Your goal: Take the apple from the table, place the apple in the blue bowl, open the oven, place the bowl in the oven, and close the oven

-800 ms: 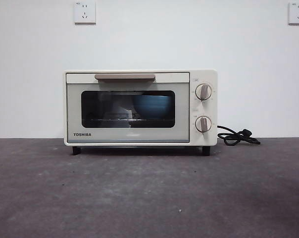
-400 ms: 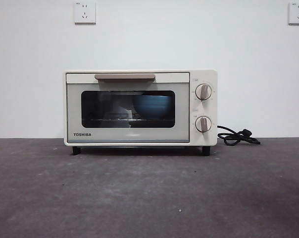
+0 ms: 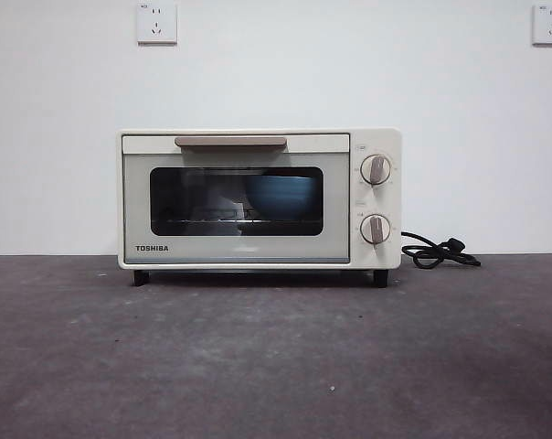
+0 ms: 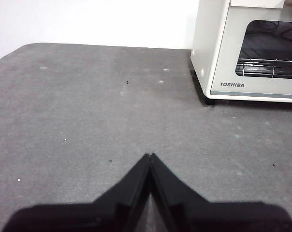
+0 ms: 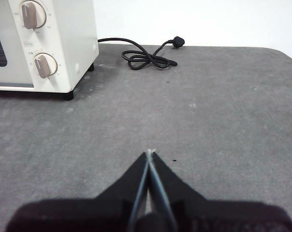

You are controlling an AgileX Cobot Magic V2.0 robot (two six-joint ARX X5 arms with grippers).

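Nothing had moved since the earlier frames; oven door stayed closed.
Both the left end effector point(image 4: 150, 155) and right end effector point(image 5: 149, 152) hovered closed and empty over the bench point(image 3: 276, 357); well ahead, the oven point(image 3: 260, 198) held the blue bowl point(image 3: 282, 196) behind its glass.

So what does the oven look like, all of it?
The oven is a cream-white box marked TOSHIBA, standing level on short black feet on the grey table by the wall. Its dark glass door is shut, with a tan bar handle on top and two knobs. Through the glass a blue bowl sits on the wire rack. A black cord lies beside it.
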